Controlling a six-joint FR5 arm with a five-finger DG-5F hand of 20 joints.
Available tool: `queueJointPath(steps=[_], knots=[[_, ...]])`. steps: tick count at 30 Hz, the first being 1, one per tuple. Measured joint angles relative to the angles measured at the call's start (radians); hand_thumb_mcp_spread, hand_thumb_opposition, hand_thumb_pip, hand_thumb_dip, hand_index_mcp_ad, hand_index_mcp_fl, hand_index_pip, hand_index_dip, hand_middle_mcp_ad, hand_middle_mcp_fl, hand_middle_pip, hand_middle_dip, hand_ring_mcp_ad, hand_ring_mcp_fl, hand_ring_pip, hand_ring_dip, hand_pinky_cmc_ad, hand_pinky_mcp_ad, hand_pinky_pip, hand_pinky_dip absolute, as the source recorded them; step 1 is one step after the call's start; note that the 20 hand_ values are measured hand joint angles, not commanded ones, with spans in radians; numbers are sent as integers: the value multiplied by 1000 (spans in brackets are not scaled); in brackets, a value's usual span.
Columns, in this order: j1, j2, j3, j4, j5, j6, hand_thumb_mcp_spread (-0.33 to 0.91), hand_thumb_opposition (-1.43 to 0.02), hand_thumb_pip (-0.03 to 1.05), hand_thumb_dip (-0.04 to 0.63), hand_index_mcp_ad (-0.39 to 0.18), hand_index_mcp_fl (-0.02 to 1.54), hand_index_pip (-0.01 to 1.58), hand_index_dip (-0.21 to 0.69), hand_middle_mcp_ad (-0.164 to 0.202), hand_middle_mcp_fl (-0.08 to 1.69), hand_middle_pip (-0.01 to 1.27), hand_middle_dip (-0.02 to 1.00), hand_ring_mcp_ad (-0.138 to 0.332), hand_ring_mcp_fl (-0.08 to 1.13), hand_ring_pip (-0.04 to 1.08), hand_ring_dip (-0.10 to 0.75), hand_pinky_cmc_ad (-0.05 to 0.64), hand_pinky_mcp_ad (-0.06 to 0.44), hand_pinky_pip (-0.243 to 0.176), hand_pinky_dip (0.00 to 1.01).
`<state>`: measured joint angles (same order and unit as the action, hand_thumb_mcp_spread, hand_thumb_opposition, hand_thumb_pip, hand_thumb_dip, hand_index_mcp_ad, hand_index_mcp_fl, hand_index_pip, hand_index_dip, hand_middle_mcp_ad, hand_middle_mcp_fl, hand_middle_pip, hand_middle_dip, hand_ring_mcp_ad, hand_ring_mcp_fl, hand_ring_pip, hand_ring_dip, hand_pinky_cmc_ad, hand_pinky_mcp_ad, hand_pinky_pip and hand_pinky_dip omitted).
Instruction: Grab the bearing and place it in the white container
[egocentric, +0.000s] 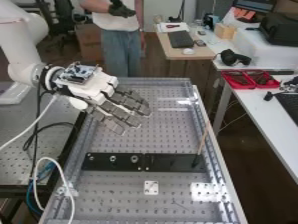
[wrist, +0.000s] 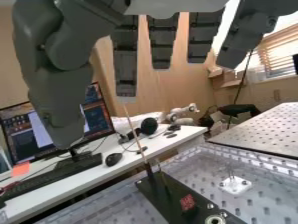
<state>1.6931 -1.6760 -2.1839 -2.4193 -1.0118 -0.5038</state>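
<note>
The hand (egocentric: 120, 107) hangs over the back left of the perforated bench, fingers extended and relaxed, with nothing in them. In the wrist view, the hand's fingers (wrist: 163, 42) stand straight and apart from its thumb. Ring-shaped metal parts lie on the black strip; the largest, which looks like the bearing (egocentric: 135, 159), is near the strip's middle, below and apart from the hand. A metal ring (wrist: 215, 220) also lies on the strip in the wrist view. A small white square piece (egocentric: 151, 187) with dark holes sits nearer the bench's front; whether it is a container I cannot tell.
The black strip (egocentric: 174, 162) crosses the bench (egocentric: 120, 195). A thin wooden stick (egocentric: 202, 142) rises from its right end. Raised rails line the bench's sides. Red trays (egocentric: 249, 80) stand on the white side table (egocentric: 256, 110). Cables hang at the left.
</note>
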Motion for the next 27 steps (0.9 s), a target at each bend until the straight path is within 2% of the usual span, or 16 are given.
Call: queueJointPath(steps=[7, 8, 14, 18, 22, 27], knots=[[3, -56, -62, 148, 123, 54, 435, -759, 469, 182, -91, 155, 867, 127, 66, 23, 152, 154, 162, 14, 110, 35, 328, 237, -51, 141], [2, -63, -66, 157, 131, 60, 438, -759, 469, 190, -91, 154, 894, 143, 66, 23, 154, 152, 162, 14, 108, 35, 328, 237, -61, 140], [-27, -146, -89, 260, 184, 112, 438, -759, 469, 190, -94, 75, 1049, 185, 66, 23, 152, 155, 162, 14, 108, 35, 332, 241, -61, 143], [-33, -192, -77, 279, 216, 122, 429, -759, 464, 188, -94, 63, 1152, 222, 66, 19, 152, 152, 159, 14, 106, 35, 346, 239, -61, 143], [-34, -245, -34, 278, 253, 138, 454, -757, 461, 190, -94, 42, 1227, 244, 66, 19, 152, 155, 159, 14, 106, 35, 346, 239, -61, 143], [-51, -287, 14, 245, 230, 168, 456, -759, 450, 188, -94, 42, 1285, 269, 66, 19, 152, 155, 159, 14, 106, 35, 346, 239, -61, 143]])
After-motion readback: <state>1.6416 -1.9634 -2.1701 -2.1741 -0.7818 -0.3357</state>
